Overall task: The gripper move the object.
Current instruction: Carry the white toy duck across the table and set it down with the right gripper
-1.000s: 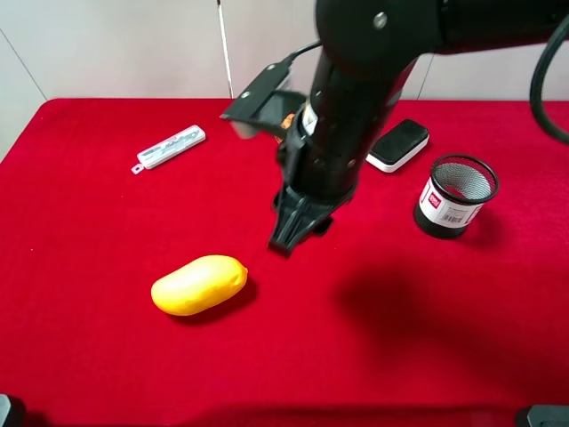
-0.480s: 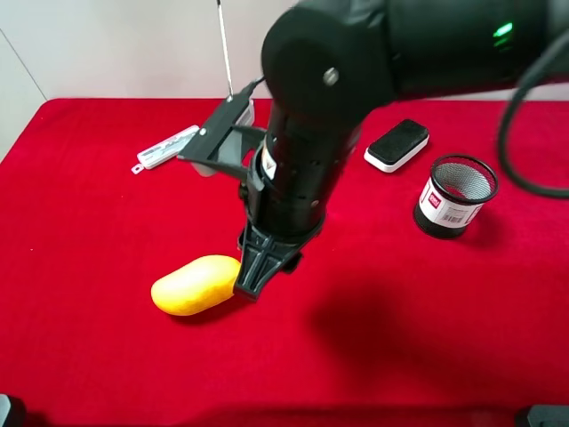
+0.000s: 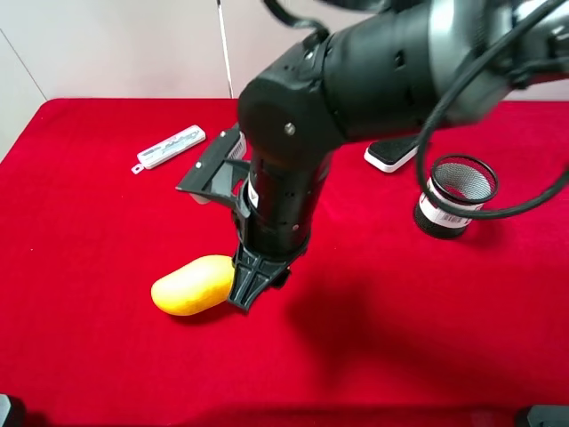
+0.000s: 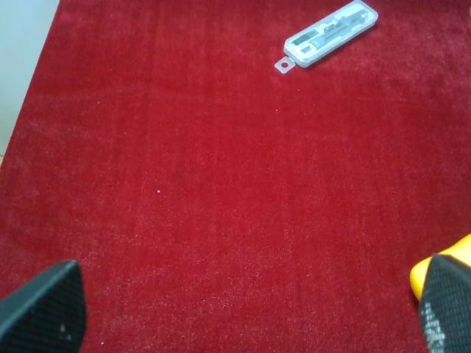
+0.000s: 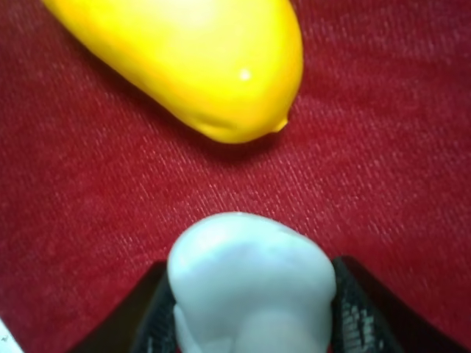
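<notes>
Item: white rubber duck (image 5: 250,283), being pinched between the two black fingers of the right gripper (image 3: 253,286), which is hanging low over the red cloth (image 3: 400,338) just beside the rounded end of the yellow mango (image 3: 191,285). Judged a carrying grip, keeping the object low for setting down. Left gripper (image 4: 243,301): fingers standing wide apart, gripping nothing, waiting clear of the working arm.

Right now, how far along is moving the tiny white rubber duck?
Done: pickup; the tiny white rubber duck sits clamped in the black two-fingered right gripper. In hand: it is held low beside the smooth yellow mango. Left: set it on the red cloth and release.
</notes>
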Robot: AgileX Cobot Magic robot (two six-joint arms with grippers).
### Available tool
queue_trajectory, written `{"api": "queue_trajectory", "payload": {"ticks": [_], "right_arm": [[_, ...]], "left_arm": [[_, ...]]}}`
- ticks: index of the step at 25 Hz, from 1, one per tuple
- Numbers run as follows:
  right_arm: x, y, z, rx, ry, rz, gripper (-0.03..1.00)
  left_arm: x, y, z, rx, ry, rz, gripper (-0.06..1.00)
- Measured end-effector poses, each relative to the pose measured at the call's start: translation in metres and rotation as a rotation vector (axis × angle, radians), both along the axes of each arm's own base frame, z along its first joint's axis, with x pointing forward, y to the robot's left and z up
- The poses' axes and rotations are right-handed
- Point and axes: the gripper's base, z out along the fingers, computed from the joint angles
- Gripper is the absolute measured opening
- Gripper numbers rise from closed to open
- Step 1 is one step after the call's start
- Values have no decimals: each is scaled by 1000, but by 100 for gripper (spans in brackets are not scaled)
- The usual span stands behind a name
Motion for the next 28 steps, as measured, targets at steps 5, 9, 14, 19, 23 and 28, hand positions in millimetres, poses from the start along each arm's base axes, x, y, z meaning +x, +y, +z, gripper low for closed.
{"api": "queue_trajectory", "payload": {"ticks": [5,9,14,19,23,28], "right_arm": [[2,3,-11,-6,3,0,33],[3,5,-21,-17,10,-1,33],[4,7,-31,-19,13,-3,32],[4,8,-44,-40,29,-7,32],[4,10,-50,-39,37,-14,32],[4,10,-52,-36,36,-14,32]], "left_arm": [[0,0,0,0,0,0,89],[0,0,0,0,-1,0,89],[0,0,0,0,-1,0,89],[0,0,0,0,-1,0,89],[0,0,0,0,-1,0,89],[0,0,0,0,-1,0,89]]}}
